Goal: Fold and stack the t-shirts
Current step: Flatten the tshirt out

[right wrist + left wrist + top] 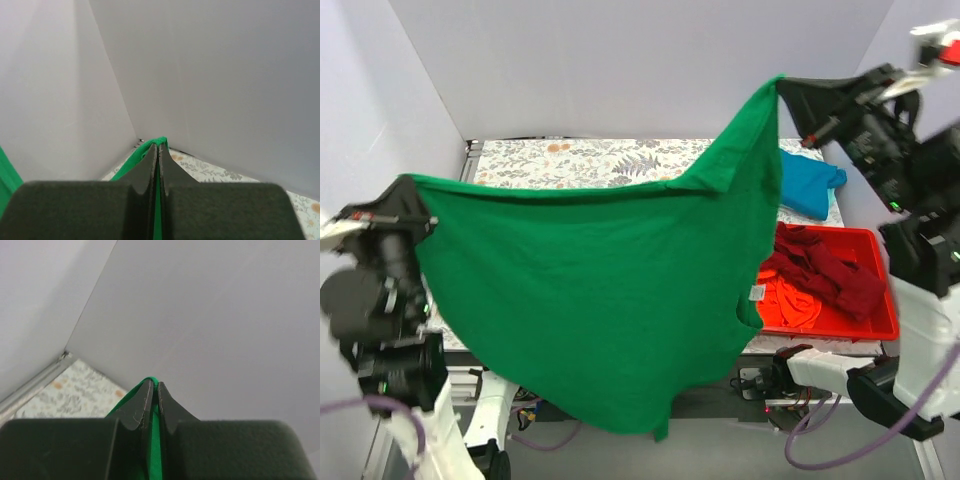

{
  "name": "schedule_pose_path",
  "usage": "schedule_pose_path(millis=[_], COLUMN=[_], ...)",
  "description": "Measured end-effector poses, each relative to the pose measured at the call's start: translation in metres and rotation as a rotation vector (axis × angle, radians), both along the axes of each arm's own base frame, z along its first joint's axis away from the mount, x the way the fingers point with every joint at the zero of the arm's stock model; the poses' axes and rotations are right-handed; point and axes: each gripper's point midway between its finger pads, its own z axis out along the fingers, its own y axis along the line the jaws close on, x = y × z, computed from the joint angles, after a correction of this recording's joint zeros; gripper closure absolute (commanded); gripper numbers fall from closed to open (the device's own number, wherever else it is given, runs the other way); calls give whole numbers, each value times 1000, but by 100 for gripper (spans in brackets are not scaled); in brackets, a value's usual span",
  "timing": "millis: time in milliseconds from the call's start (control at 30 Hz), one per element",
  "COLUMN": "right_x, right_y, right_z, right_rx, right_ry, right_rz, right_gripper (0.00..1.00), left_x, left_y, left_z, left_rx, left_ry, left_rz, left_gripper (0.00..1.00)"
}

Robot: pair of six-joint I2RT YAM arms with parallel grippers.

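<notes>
A: Colours?
B: Bright green t-shirt (590, 290); teal shirt (810, 185) far right; maroon shirt (830, 275) and orange-red shirt (788, 305) in a red tray (860, 328).
A: The table cover (600, 160)?
B: White, grey-and-orange leaf print.

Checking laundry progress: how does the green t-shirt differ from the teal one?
The green t-shirt hangs spread in midair, clamped by the left pincer and right pincer; the teal t-shirt lies on the table, untouched. Green shows nearly whole; teal is partly hidden behind it. Both are plain-coloured.
</notes>
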Motion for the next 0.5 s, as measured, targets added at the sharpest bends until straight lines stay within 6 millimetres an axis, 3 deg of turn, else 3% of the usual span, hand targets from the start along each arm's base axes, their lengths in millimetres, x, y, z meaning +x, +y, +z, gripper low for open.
schedule_pose_path(millis=[100, 200, 300, 367, 400, 433, 467, 500], right_x=[50, 111, 187, 245, 276, 303, 327, 344], right_y=[21, 45, 72, 90, 97, 103, 107, 107], right_z=[-25, -54, -103, -139, -166, -190, -217, -241], right_rx=[-38, -83, -137, -158, -172, -181, -185, -197], right_ry=[67, 127, 221, 273, 312, 344, 379, 411], right_rz=[-4, -15, -44, -68, -80, -91, -103, -117], right_gripper=[99, 99, 99, 99, 99, 59, 21, 2], left_x=[68, 140, 208, 247, 262, 280, 296, 311], left_y=[10, 21, 32, 39, 43, 46, 50, 54], left_z=[-52, -118, -184, -224, -241, -259, -274, -291], left_rx=[-20, -41, -55, -61, -60, -61, -60, -67], left_ry=[160, 348, 517, 606, 644, 685, 716, 746], left_rz=[-8, -17, -20, -20, -19, -18, -14, -9], left_gripper=[100, 100, 99, 72, 57, 34, 29, 25])
